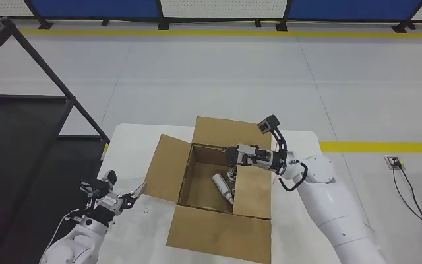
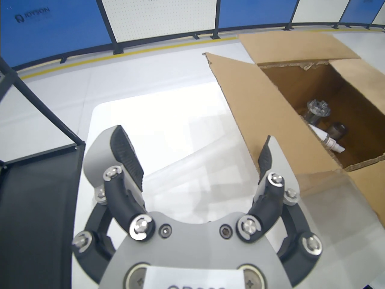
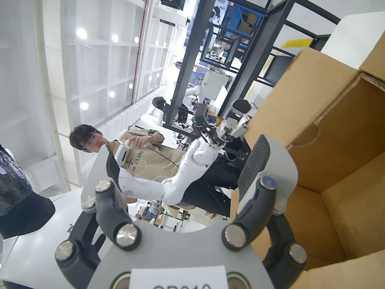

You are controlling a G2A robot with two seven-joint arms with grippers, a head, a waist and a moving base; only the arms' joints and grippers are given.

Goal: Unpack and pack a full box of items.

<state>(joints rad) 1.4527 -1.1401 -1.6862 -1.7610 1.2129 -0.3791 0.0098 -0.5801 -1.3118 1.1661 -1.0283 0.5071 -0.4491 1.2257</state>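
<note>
Resting in the open box (image 1: pixel 217 234) at frame centre: white bottle (image 1: pixel 222 187) and metal parts (image 1: pixel 232 175) | bottle judged light, smooth, best taken mid-body; parts judged heavy | right end effector (image 1: pixel 232 156) released above box | left end effector (image 2: pixel 194 139) released over worktop (image 1: pixel 132 145), lower left

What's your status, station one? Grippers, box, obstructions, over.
Left gripper open, empty, over table beside box. Right gripper open, empty, above open box. Inside: white tube, metal parts. One flap leans inward beside it.
</note>
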